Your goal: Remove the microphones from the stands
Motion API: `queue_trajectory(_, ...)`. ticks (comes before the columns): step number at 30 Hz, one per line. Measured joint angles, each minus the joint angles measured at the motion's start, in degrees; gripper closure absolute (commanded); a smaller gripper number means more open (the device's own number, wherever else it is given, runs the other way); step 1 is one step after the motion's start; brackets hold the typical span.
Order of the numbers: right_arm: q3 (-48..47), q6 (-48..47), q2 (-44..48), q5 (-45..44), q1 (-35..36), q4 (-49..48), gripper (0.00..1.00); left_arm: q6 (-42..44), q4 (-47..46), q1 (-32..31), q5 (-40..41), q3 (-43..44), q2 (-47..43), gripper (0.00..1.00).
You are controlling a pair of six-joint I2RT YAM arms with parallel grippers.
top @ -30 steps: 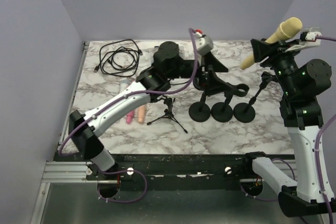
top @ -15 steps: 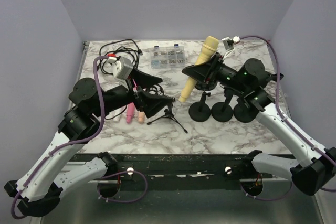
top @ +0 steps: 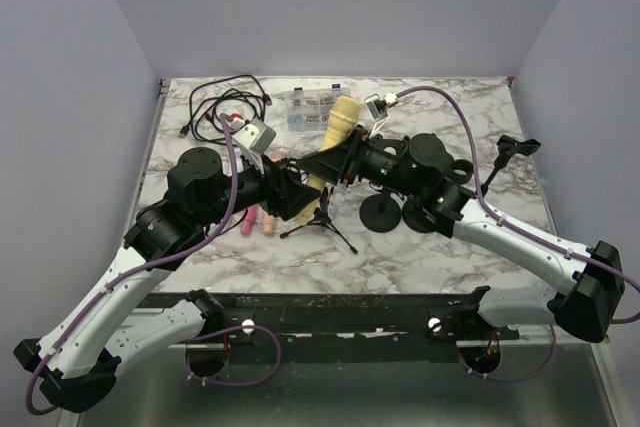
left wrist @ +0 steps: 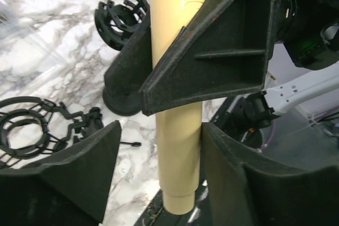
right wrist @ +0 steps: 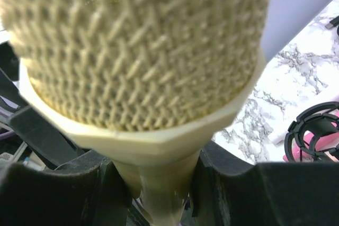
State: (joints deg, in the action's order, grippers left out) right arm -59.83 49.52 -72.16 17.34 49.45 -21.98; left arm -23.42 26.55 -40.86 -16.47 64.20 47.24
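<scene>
Microphone [top: 342, 119] in right claw [top: 332, 161] — left claw [top: 303, 192] astride, not clamped

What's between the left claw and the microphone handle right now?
Nothing visible. The microphone handle hangs inside the open left claw, below where the right claw clamps it, with a gap showing on one side.

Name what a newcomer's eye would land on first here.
The cream microphone stands out, held aloft over the middle of the table, clamped in the right gripper, with the left gripper open astride its handle. A black cable lies coiled at the far left corner, and round-based stands sit right of centre.
</scene>
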Motion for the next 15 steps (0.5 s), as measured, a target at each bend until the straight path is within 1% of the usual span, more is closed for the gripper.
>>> queue_trajectory(3, 0.0, -0.07, -0.28, -1.51, 1.4, -1.03, 0.99, -0.17, -0.02, -0.02, -0.9, -0.39, 0.44, 0.51)
queue_trajectory(7, 0.0, -0.24, -1.05, -3.15, 2.67, -1.27, 0.99, -0.15, -0.04, -0.02, -1.79, -0.39, 1.29, 0.57)
queue_trajectory(9, 0.0, -0.39, -1.33, -3.52, 3.1, -1.29, 0.99, -0.17, -0.07, -0.02, -2.62, -0.39, 1.7, 0.65)
queue_trajectory(11, 0.0, -0.66, -1.46, -3.87, 3.28, -1.29, 0.99, -0.02, -0.2, -0.02, -3.61, -0.39, 2.19, 0.76)
queue_trajectory(12, 0.0, -0.98, -1.46, -4.07, 3.3, -1.29, 0.99, 0.02, -0.28, -0.02, -3.93, -0.39, 2.38, 0.86)
queue_trajectory(13, 0.0, -1.31, -1.46, -4.31, 3.3, -1.29, 0.96, 0.07, -0.35, -0.02, -4.2, -0.37, 2.56, 0.98)
queue_trajectory(14, 0.0, -1.57, -1.46, -4.52, 3.3, -1.29, 0.89, 0.28, -0.44, 0.02, -4.37, -0.37, 2.67, 1.0)
queue_trajectory(15, 0.0, -1.84, -1.46, -4.59, 3.32, -1.27, 0.8, 0.55, -0.44, 0.07, -4.46, -0.35, 2.82, 1.0)
